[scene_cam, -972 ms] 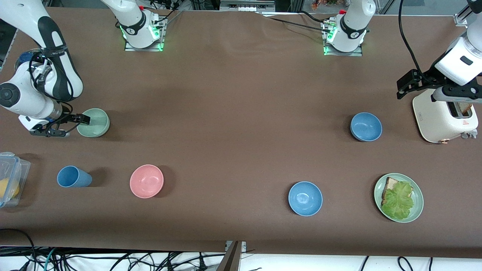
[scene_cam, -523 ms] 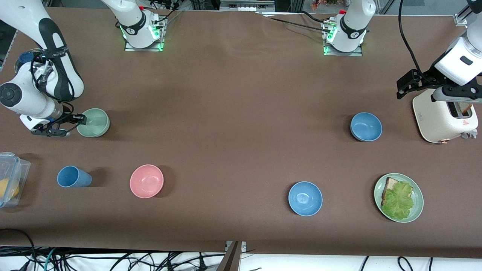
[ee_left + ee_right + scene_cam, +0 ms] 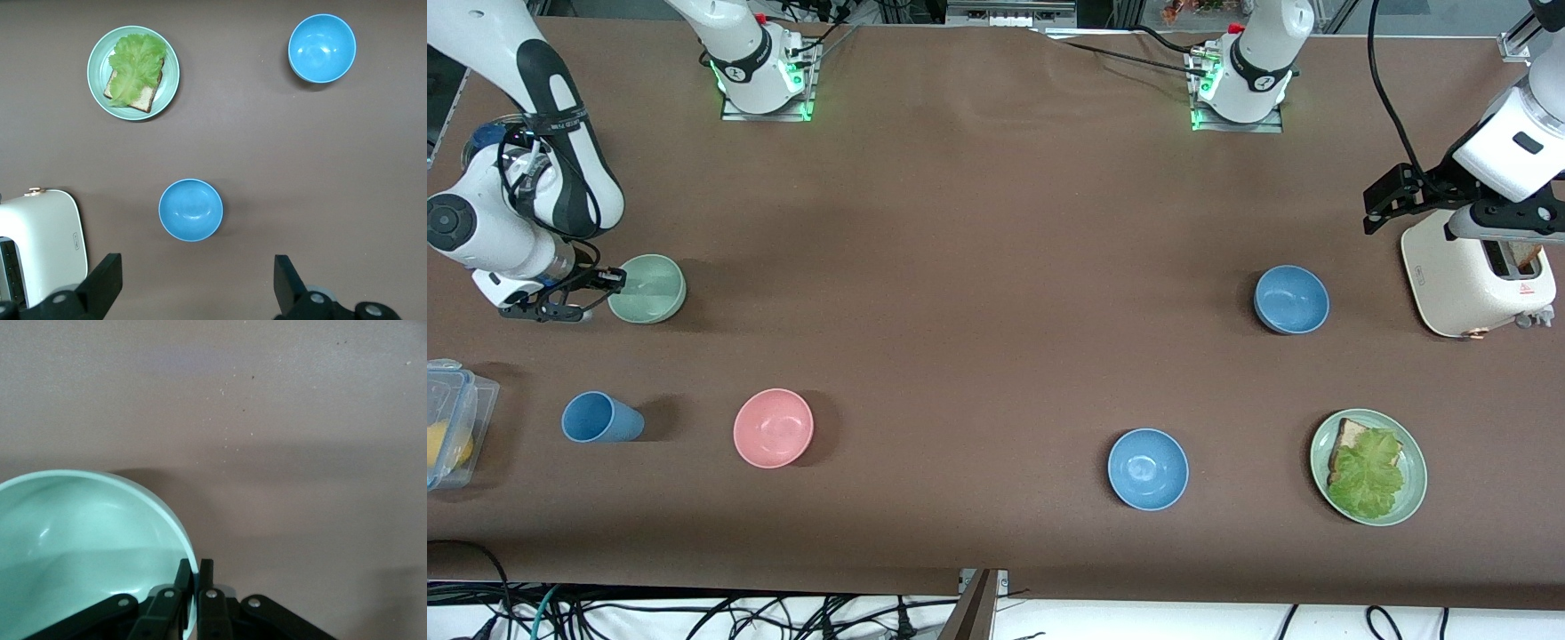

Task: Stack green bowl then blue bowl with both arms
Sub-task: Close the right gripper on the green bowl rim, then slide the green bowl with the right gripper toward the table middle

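Tabletop: brown covering, carrying all items listed.

Right arm: reaches down at its own end of the tabletop. Left arm: waits raised at the other end, over the toaster.

Toaster: white, at the left arm's end, a slice of bread in its slot.

Plate: pale green, holding bread topped with lettuce, nearer to the front camera than the toaster.

Container: clear plastic, at the right arm's end, something yellow inside.

Green bowl: upright on the tabletop toward the right arm's end, farther from the front camera than the cup and pink bowl. Its rim on the side toward the right arm's end is in the right pincer.

Blue bowls: one sits beside the toaster, toward the middle of the tabletop; the other sits nearer to the front camera, beside the plate. Both upright, well apart from the green bowl.

Pink bowl: upright, beside the cup.

Cup: blue, standing upright, between the container and the pink bowl.

Right pincer: clamped on the green bowl's rim, one finger inside the wall, one outside, as the right wrist view shows.

Left pincer: fingers wide apart, holding nothing, in the air above the blue bowl beside the toaster.
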You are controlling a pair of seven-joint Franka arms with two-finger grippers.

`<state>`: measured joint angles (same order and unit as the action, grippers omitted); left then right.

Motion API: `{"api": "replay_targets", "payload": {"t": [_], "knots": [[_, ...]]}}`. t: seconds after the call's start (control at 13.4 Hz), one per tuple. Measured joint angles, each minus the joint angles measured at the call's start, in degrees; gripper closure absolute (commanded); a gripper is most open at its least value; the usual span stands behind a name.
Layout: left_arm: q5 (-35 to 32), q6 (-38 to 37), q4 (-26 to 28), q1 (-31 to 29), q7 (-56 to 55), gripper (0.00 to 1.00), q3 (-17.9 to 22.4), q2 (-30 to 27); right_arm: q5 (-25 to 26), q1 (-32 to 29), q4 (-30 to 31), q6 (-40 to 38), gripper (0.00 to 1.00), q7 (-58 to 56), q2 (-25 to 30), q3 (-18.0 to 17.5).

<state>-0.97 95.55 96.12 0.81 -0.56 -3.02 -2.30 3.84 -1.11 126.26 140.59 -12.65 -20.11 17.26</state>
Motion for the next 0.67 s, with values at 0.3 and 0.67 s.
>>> {"api": "replay_targets", "payload": {"t": [0.3, 0.67], "knots": [[0.0, 0.0, 0.0, 0.0, 0.0, 0.0, 0.0, 0.0, -1.5, 0.0, -1.3, -2.1, 1.0, 0.0, 2.1, -0.8], [0.0, 0.0, 0.0, 0.0, 0.0, 0.0, 0.0, 0.0, -12.3, 0.1, -10.9, -21.0, 1.0, 0.2, 7.0, -7.3]]}}
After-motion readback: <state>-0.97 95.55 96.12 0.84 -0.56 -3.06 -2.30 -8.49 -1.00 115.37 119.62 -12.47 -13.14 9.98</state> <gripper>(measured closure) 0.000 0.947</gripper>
